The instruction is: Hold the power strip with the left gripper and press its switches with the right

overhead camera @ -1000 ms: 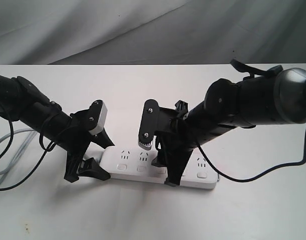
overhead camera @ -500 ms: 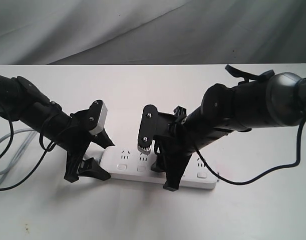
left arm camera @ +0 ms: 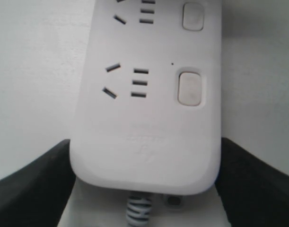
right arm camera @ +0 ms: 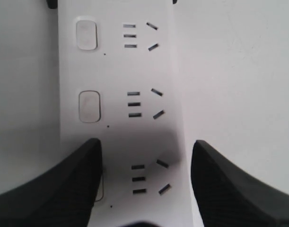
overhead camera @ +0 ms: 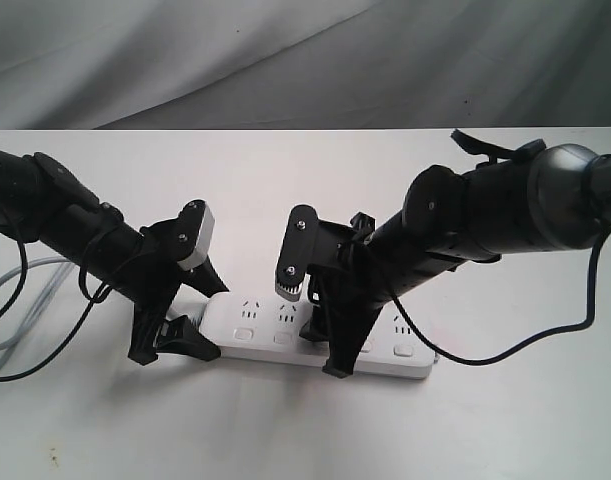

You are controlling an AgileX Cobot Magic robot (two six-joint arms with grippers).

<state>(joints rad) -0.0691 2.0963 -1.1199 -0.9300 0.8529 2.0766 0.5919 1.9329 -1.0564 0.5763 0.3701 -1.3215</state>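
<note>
Right gripper (overhead camera: 313, 330), wide and empty, has lowered one finger (right arm camera: 64, 189) over a switch (right arm camera: 100, 187); left gripper (overhead camera: 213, 318) pinches the power strip (overhead camera: 267, 322).

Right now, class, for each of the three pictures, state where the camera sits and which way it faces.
Exterior: off the arms, looking down across the table at the power strip; both arms, left pincer and right pincer show.
Left wrist: on the left arm, facing the strip's cord end; black fingers grip its sides.
Right wrist: on the right arm, facing down at switches and sockets; black fingers show.
Shared: all see the strip.
</note>
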